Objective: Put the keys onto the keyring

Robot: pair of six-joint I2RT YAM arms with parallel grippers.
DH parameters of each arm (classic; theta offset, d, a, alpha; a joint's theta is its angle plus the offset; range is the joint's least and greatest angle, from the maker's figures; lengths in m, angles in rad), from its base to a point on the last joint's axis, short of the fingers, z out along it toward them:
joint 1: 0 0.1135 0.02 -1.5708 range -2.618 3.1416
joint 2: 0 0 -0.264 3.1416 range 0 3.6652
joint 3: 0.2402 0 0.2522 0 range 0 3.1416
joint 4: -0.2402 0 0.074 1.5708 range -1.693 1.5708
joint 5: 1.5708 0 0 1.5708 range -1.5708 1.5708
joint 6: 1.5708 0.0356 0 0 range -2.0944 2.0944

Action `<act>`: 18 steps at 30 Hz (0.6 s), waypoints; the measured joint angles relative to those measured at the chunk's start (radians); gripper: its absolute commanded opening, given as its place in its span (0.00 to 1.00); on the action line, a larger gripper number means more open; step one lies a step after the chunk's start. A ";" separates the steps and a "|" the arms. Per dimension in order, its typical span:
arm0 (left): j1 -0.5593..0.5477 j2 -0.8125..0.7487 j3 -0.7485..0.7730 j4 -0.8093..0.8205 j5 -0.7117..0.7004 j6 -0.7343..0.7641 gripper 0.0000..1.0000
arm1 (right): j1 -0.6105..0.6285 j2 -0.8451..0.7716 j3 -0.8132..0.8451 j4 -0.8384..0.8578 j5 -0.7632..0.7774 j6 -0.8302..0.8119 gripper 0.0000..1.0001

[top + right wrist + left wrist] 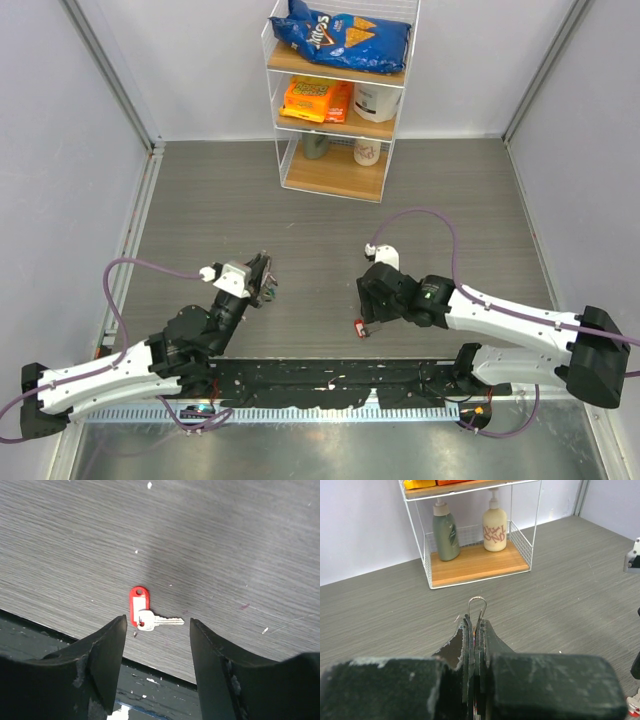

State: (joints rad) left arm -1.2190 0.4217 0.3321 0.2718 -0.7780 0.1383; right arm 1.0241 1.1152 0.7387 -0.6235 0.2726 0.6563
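Right wrist view: the right pincer (157, 624) hangs with its jaws wide apart above a dark grey wood-grain bench (225, 540), holding nothing. Below the gap between its fingertips lies one small silver key (165, 621) joined to a red plastic tag (138, 604), flat on the bench near its front edge.

Left wrist view: the left pincer (476, 624) is clamped tight on the keyring (477, 597), a thin silver wire loop whose rounded top pokes out of the closed jaws (something reddish shows in the slit too, but it is too hidden to name).

Top external view: the left pincer is held up off the bench and the right one sits low over the key, the two well apart.

The step in hand looks like picking up the key: the ring is secured and the key is not yet grasped. The next move likely calls for the right pincer to lower and close on the thin, flat key without skidding it. It would then carry the key across and thread its hole onto the wire, which is fine alignment work.

Counted: one key on the bench, with one red tag; one keyring; two pincers. A green key or tag shows hanging at the left pincer in the top external view.
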 measured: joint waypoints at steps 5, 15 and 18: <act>0.000 0.014 -0.003 0.007 0.000 0.000 0.00 | 0.001 -0.001 -0.074 0.034 -0.032 0.035 0.54; 0.000 0.019 -0.011 0.008 0.000 0.000 0.00 | 0.103 0.018 -0.089 0.081 -0.077 0.089 0.49; 0.000 0.021 -0.011 0.008 0.000 0.000 0.00 | 0.130 0.037 -0.089 0.086 -0.077 0.111 0.47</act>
State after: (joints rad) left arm -1.2190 0.4431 0.3206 0.2802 -0.7780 0.1383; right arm 1.1538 1.1522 0.6502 -0.5377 0.1959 0.7670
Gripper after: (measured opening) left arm 0.034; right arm 0.492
